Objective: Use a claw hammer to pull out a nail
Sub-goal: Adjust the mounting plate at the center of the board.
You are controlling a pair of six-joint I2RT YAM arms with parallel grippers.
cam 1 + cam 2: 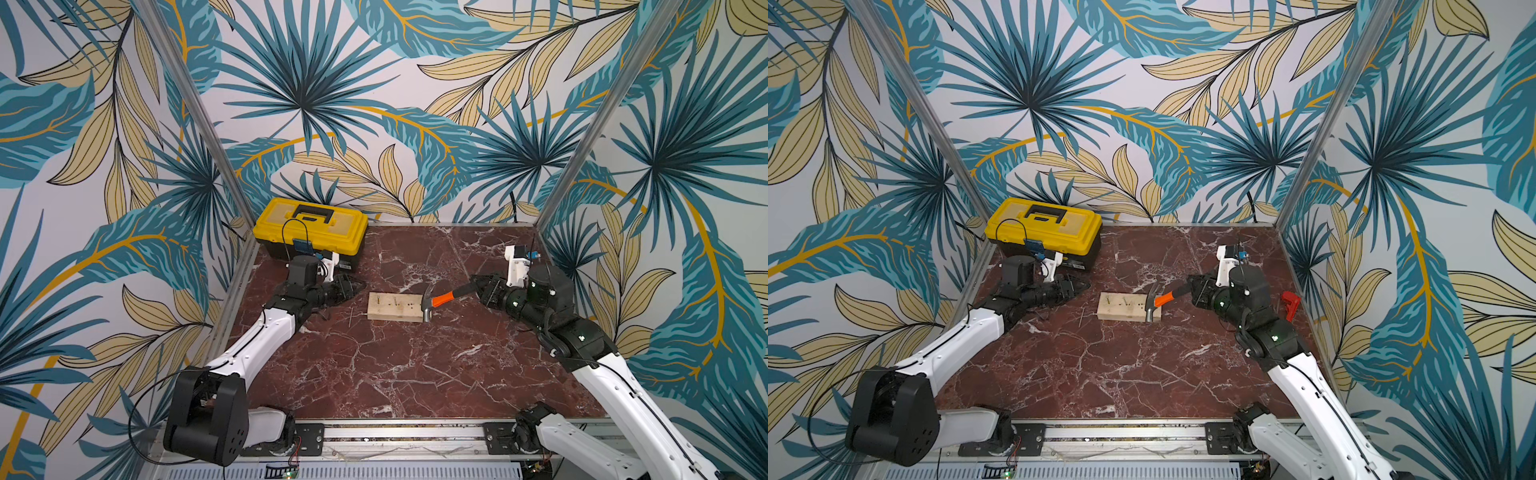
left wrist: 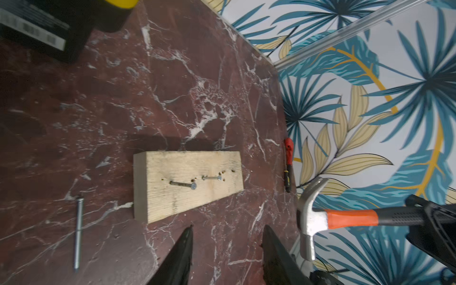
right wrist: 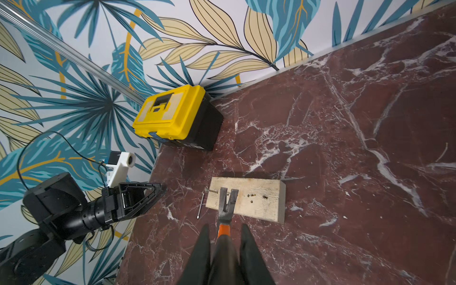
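Observation:
The claw hammer [image 1: 427, 306] [image 1: 1152, 305] [image 2: 309, 217] has a silver head, an orange upper shaft and a black lower shaft. My right gripper [image 1: 474, 286] [image 1: 1190, 286] [image 3: 225, 228] is shut on the black shaft. The head hangs at the right end of a wooden block [image 1: 395, 309] [image 1: 1125, 311] [image 2: 172, 170] [image 3: 259, 199], its forked claw [image 3: 228, 199] over the wood. Two nails [image 2: 182, 184] [image 2: 211, 177] stand in the block, apart from the claw. My left gripper [image 1: 360, 286] [image 1: 1086, 286] [image 2: 228, 229] stands open and empty just left of the block.
A loose nail [image 2: 78, 232] [image 3: 201, 206] lies on the marble table left of the block. A yellow toolbox [image 1: 309, 226] [image 1: 1044, 226] [image 3: 172, 116] sits at the back left corner. A red-headed tool [image 1: 1289, 301] [image 2: 288, 153] lies by the right wall.

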